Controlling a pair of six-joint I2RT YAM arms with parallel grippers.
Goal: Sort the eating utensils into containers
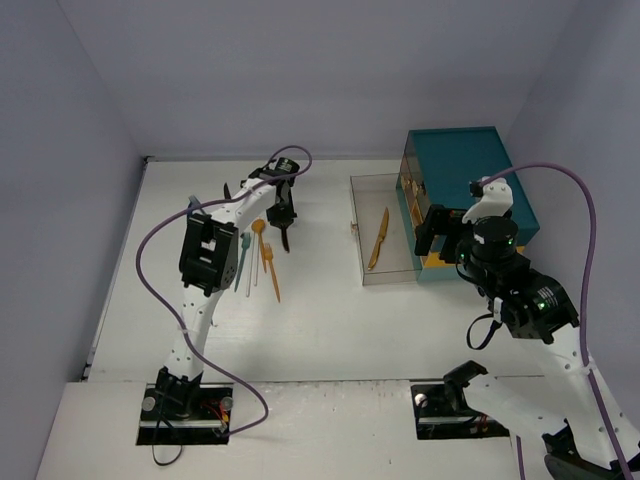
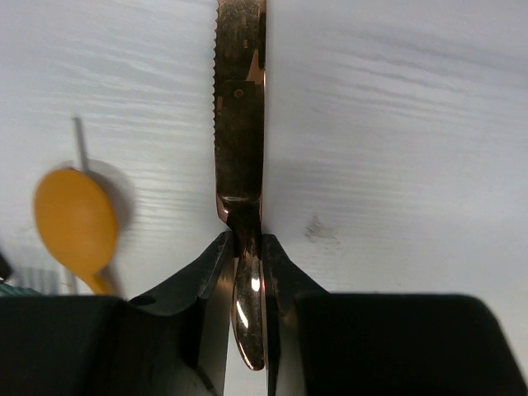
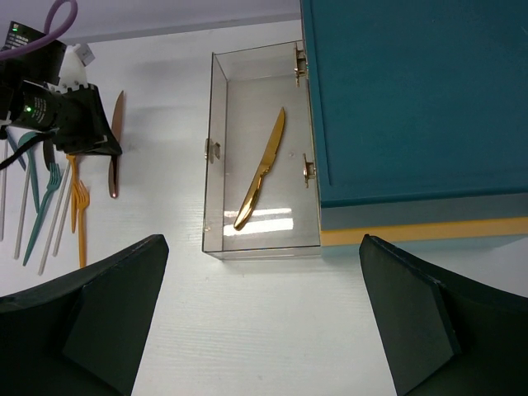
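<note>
My left gripper (image 2: 246, 243) is shut on the handle of a dark copper-coloured knife (image 2: 239, 99), whose serrated blade points away over the white table. In the top view that gripper (image 1: 283, 212) and knife (image 1: 286, 238) are just left of centre. Beside them lie an orange spoon (image 2: 76, 219), an orange fork (image 1: 270, 268) and teal and clear utensils (image 1: 243, 265). A clear container (image 1: 357, 232) at centre-right holds one gold knife (image 3: 262, 169). My right gripper (image 3: 262, 247) stands open high above the table, with nothing between its fingers.
A large teal chest with a yellow band (image 3: 412, 99) stands against the container's right side. The left arm's elbow (image 1: 208, 255) hangs over the loose utensils. Walls close the table at the back and on both sides.
</note>
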